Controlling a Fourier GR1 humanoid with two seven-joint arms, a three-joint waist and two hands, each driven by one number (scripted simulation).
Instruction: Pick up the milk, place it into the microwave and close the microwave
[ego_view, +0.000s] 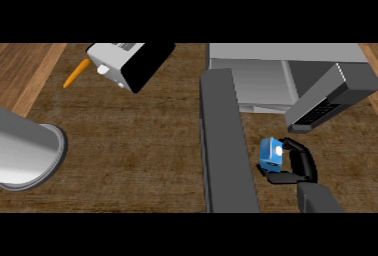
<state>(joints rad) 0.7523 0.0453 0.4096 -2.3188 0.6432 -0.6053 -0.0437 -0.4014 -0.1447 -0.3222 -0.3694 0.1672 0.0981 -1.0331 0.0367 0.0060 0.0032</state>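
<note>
Our right hand (297, 165) gripped milk (271, 152), fingers curled round blue carton, held just before microwave (255, 80), beside its open door (225, 145). Toaster (129, 62), carrot (76, 74), pot (26, 152) stood well left. Left hand unseen.

— What am I looking at for surfaces?

— I see a counter (133, 150) with a rough, mottled brown top, matt, and a strip of paler wood grain (29, 70) along its far left corner.

— And the appliances?

— The microwave (258, 80) near the far right edge looks like smooth grey metal, its open door (225, 145) a darker matt grey. The toaster (122, 62) has a white plastic-looking shell and a glossy black face.

— Anything shiny?

— The pot (26, 155) at the left edge reads as brushed metal. The milk (270, 152) is smooth blue carton; my right hand (295, 167) is matt black.
</note>
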